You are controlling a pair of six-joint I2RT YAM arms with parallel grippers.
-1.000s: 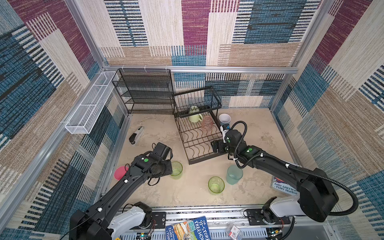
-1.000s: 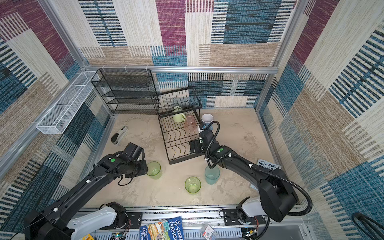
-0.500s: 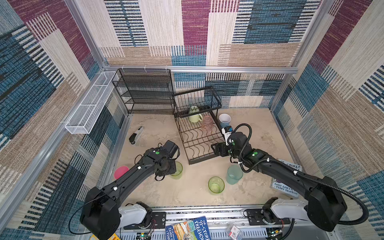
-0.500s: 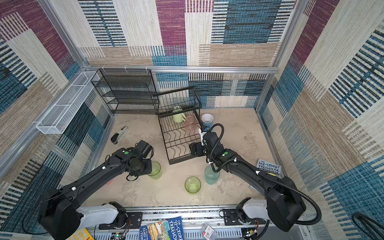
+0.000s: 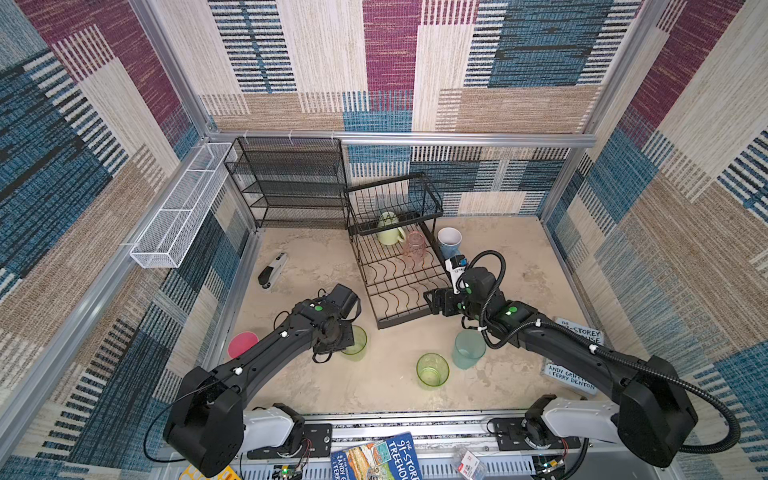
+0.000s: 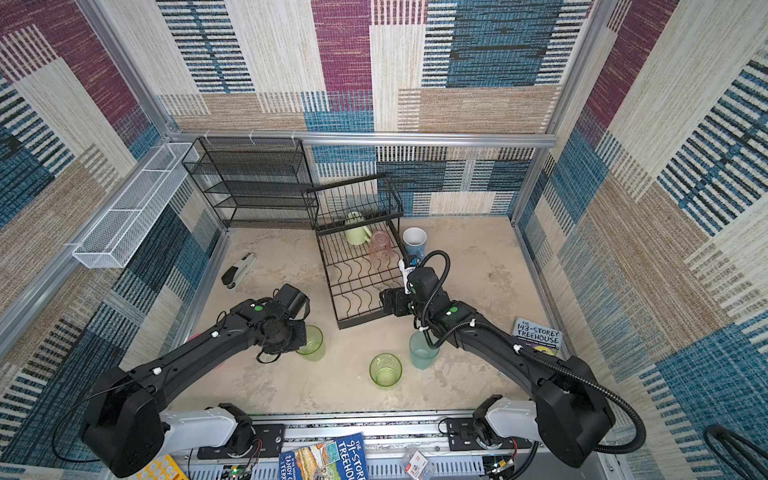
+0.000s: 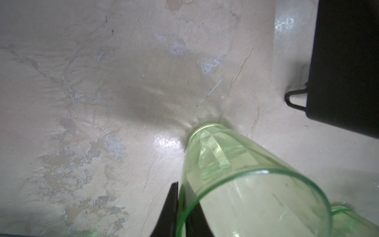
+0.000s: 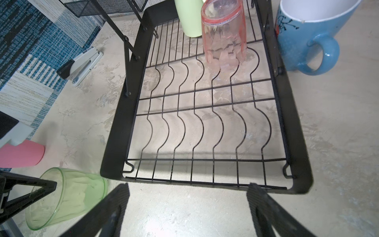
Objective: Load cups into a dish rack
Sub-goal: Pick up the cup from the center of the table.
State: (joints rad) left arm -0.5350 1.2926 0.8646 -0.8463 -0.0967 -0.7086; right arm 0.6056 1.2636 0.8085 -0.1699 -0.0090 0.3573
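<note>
My left gripper (image 5: 344,337) is shut on the rim wall of a green tumbler (image 5: 355,343) that stands on the table; in the left wrist view its jaws pinch the wall of the tumbler (image 7: 235,164). The right gripper (image 8: 187,197) is open and holds nothing, just off the front edge of the dish rack (image 5: 399,320). At the back of the rack's lower tray sit a pale green mug (image 5: 390,232) and an upturned pink tumbler (image 5: 415,246). On the table stand a light blue mug (image 5: 449,241), a teal tumbler (image 5: 468,349), another green tumbler (image 5: 432,370) and a pink cup (image 5: 243,344).
A stapler (image 5: 272,270) lies left of the rack. A black mesh shelf unit (image 5: 291,183) stands at the back wall and a white mesh trough (image 5: 178,208) hangs on the left wall. Books (image 5: 577,336) lie at the right edge.
The left arm reached in over the green tumbler and its jaws closed on the rim. The right arm drew back from the rack toward its front edge, still open.
</note>
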